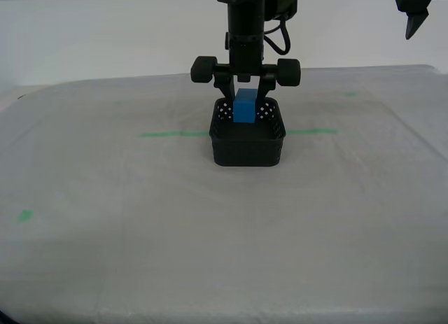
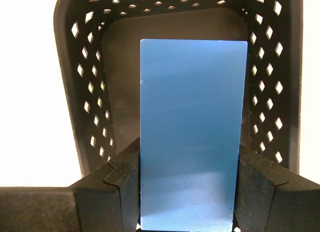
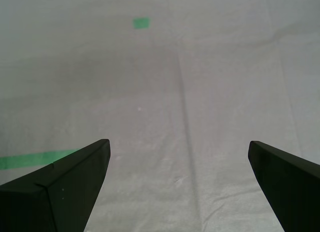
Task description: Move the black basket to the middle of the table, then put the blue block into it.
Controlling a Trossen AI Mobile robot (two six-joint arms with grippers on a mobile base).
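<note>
Block point(image 2: 192, 137), smooth blue slab, pinched upright inside perforated black basket point(image 2: 75, 91).

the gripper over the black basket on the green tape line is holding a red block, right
Not quite: the block clamped in my second gripper is blue, not red, as the second wrist view shows. The rest holds: it is over the black basket on the green tape line.

The black basket point(image 1: 248, 141) is set on the table point(image 1: 140, 233), across the tape line point(image 1: 173, 134). The blue block point(image 1: 246, 106) is held above the basket's rear half, seemingly partly inside it, between the fingers of my second gripper point(image 1: 246, 100).
</note>
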